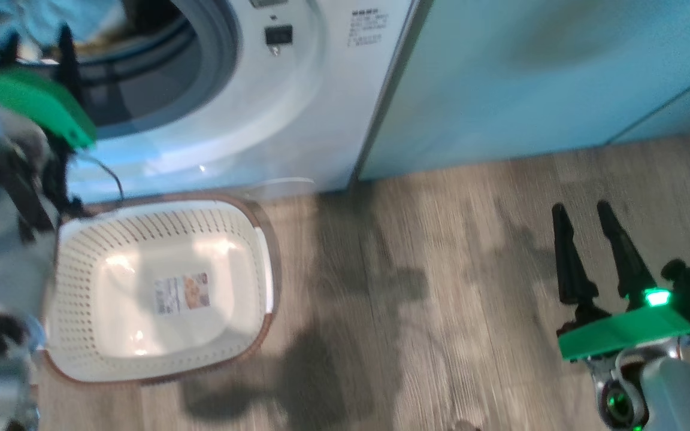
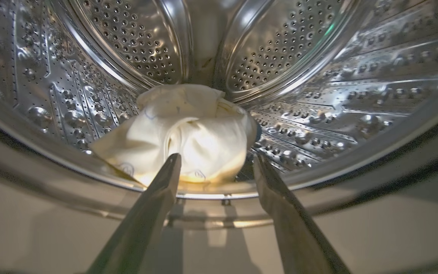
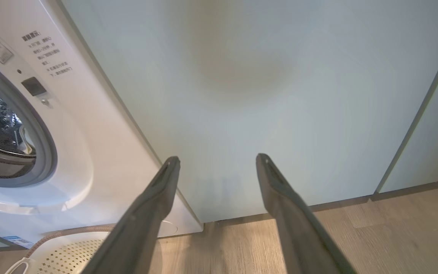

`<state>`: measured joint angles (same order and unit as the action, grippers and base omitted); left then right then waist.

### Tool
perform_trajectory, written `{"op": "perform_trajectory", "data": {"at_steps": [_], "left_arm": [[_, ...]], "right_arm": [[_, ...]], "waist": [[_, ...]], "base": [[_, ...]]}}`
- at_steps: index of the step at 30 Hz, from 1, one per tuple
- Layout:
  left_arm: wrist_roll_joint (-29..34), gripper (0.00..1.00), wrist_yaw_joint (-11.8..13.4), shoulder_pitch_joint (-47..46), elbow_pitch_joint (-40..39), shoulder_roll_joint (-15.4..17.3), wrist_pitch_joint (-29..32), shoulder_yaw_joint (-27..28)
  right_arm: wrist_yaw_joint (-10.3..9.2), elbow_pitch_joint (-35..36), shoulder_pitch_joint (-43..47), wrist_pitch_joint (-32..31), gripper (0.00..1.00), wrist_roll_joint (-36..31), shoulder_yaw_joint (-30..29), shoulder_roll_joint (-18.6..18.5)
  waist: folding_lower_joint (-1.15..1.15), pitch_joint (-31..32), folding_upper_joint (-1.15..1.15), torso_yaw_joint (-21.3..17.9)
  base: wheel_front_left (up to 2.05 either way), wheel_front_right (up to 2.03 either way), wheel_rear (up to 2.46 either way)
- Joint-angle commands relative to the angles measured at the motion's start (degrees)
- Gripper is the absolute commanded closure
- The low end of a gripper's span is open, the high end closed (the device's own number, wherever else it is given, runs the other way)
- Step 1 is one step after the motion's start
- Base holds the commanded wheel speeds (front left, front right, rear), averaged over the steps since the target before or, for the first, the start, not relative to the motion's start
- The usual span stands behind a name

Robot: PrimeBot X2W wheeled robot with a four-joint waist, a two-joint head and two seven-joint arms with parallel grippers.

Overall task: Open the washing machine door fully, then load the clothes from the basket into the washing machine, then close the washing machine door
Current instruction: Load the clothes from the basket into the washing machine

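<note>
Well to the side of the washing machine [image 1: 297, 108], the right end effector [image 1: 580, 206] hangs empty, fingers apart; the basket [image 1: 81, 239] sits on the floor [image 1: 411, 269] just before the machine, bare but for its label [image 1: 182, 293]. At the machine's mouth the left end effector [image 2: 217, 158] is spread, holding nothing. The clothes [image 2: 188, 129] lie just inside its drum lip [image 2: 337, 170], where a trailing edge could catch a withdrawing finger or be pinched when the washing machine door shuts.
</note>
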<state>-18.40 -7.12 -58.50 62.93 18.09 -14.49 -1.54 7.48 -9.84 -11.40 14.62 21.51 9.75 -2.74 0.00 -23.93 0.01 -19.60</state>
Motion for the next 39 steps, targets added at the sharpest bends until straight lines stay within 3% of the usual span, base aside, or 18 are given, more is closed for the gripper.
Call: {"op": "perform_trajectory", "data": {"at_steps": [1,15,24,39], "left_arm": [[-0.93,0.00,-0.14,2.85,-3.41,2.03,-0.50,1.87],[-3.77,0.00,-0.33,27.43,-20.73,-0.24,-0.51,4.82],[-5.11,0.00,-0.22,43.48,-34.08,-3.54,-0.51,8.42],[-3.72,0.00,0.45,56.67,-45.02,-5.08,-0.51,10.47]], "right_arm": [[0.01,1.41,1.12,0.38,0.00,-0.70,0.79,-0.62],[0.01,0.75,6.79,0.38,0.00,-0.95,0.36,-2.24],[0.01,0.89,10.14,0.38,0.00,-1.31,-0.41,-2.50],[0.01,0.90,12.64,0.38,0.00,-1.45,-0.86,-3.15]], "waist": [[0.00,3.63,-0.01,1.43],[0.00,14.48,-0.01,4.43],[0.00,20.03,-0.01,5.37],[0.00,23.76,-0.01,7.15]], "base": [[0.00,0.00,0.00],[0.00,0.00,0.00],[0.00,0.00,0.00],[0.00,0.00,0.00]]}}
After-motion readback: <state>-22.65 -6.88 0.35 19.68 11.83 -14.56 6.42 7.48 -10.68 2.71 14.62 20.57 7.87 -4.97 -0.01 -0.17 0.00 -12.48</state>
